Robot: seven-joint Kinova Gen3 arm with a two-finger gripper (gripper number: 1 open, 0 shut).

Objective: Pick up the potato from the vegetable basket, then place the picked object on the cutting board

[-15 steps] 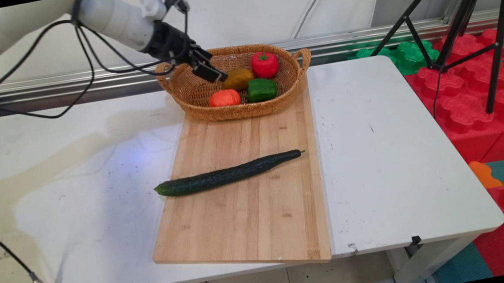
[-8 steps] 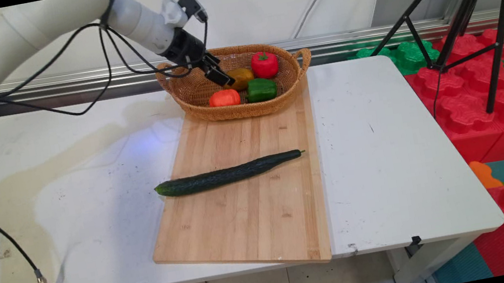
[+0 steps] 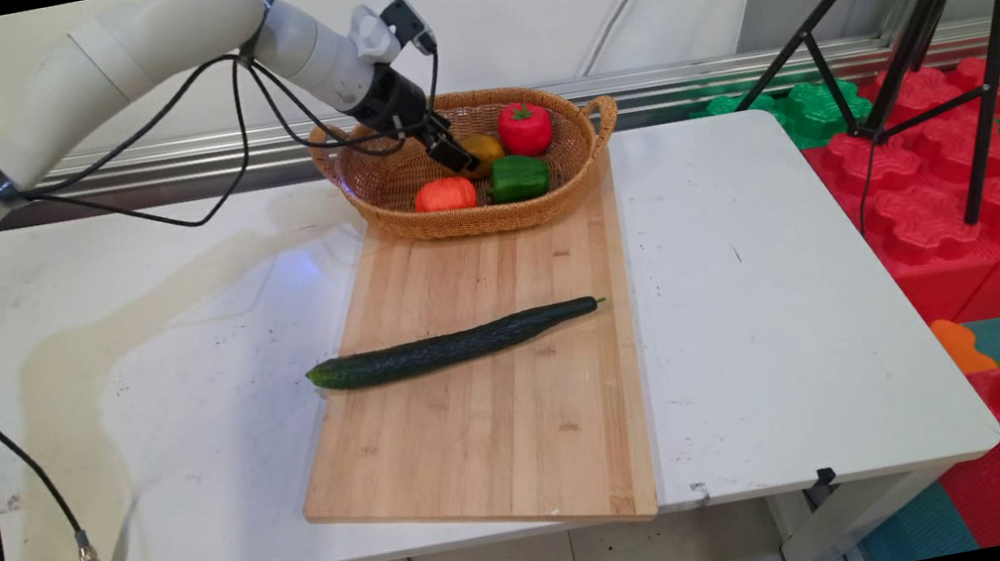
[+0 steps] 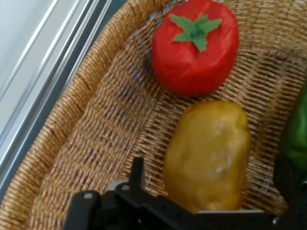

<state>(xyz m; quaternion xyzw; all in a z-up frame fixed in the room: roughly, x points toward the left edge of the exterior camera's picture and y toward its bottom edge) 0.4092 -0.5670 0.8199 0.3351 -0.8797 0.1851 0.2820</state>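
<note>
1. I see a white table (image 3: 764, 299) in front of a pale wall, with a black tripod (image 3: 918, 4) and red and green foam blocks (image 3: 965, 177) on the floor to its right

2. A wooden cutting board (image 3: 502, 421) lies on the table, running from the near edge to a wicker basket (image 3: 385, 188) whose near side rests on the board's far end

3. One dark green cucumber (image 3: 455, 344) lies across the board, its left tip just past the board's left edge

4. My arm reaches in from the upper left, sloping down to the right, cables hanging from it, and the gripper (image 3: 466, 160) dips into the basket

5. The gripper's fingers are apart, one on each side of a yellow-brown potato (image 4: 208, 153); I cannot tell whether they touch it

6. The basket holds four pieces: one potato, one red tomato (image 4: 195, 48) just beyond it, one green pepper (image 3: 519, 177) and one orange-red vegetable (image 3: 445, 195) on the near side
</note>
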